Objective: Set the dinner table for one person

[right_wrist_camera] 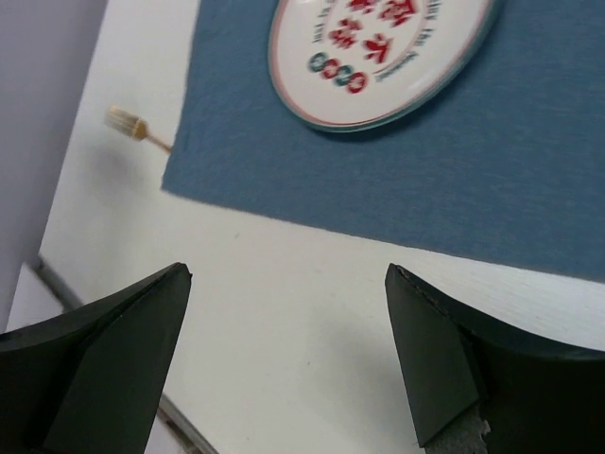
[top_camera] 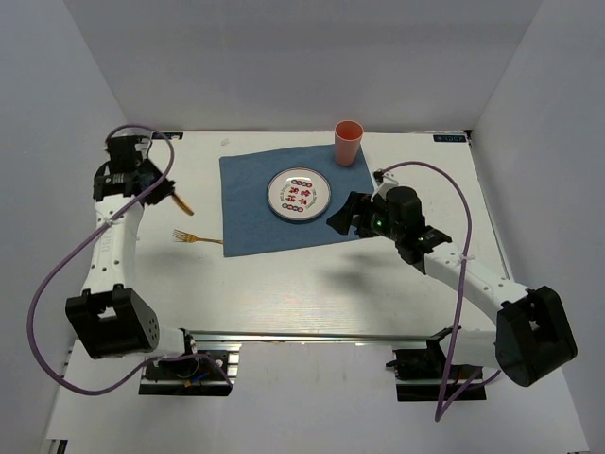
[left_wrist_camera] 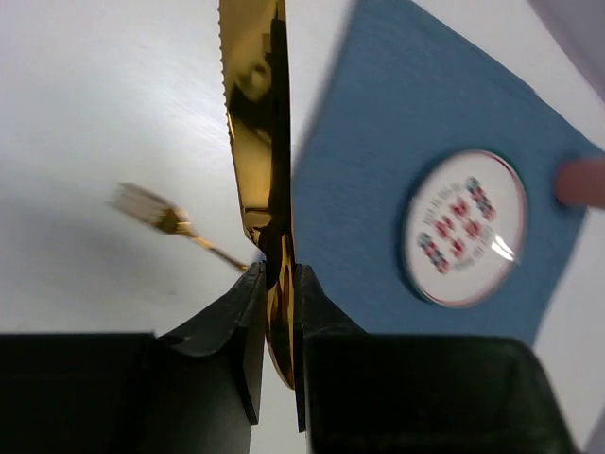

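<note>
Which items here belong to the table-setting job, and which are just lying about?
Job: table, placemat, plate, cup, fork, knife clamped in the left gripper.
Not the job: rail, purple cables, both rig fittings.

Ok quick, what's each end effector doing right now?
Left end effector: closed on the gold knife.
Right end effector: open, holding nothing.

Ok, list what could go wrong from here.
The knife is pinched near its middle in the left end effector, so it could pivot or slip. Carrying it across might clip the plate or tip the cup. The open right end effector hovers at the right edge of the placemat, risking a collision.
</note>
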Robot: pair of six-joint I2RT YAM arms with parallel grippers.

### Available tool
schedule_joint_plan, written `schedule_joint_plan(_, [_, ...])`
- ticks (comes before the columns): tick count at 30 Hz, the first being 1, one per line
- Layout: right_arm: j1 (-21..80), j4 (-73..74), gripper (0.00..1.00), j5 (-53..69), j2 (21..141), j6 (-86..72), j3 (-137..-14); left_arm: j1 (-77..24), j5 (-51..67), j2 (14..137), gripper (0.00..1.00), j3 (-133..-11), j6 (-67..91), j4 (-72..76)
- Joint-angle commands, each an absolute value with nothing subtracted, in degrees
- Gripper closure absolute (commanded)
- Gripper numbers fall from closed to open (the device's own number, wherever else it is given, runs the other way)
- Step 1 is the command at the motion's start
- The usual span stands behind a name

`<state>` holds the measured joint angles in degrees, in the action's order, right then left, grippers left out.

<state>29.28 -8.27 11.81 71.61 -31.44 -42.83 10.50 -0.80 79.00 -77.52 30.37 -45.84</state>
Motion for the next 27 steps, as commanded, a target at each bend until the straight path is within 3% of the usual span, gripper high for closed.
schedule_joint_plan(1, [28.74, -3.43, 0.11, 0.28, 68.65, -35.94, -45.7, 1.8, 12.91, 85.22, 1.0, -84.08, 32.78, -40.45])
schedule_joint_plan(11, [25.58, 15.02, 0.11, -16.78, 58.9, -36.3, -51.59, -23.09, 8.27, 115.74, 1.0, -113.7, 37.69, -40.79])
schedule_joint_plan(18, [23.65, 22.22, 0.11, -21.53, 51.95, -34.37, -53.96, -32.42, 8.0, 127.87, 1.0, -122.6, 44.29, -34.29])
schedule_joint_plan(27, [22.85, 24.61, 0.11, -21.45, 50.01, -32.96, -54.94, -37.44, 9.4, 138.41, 1.0, -127.52, 48.34, -27.69])
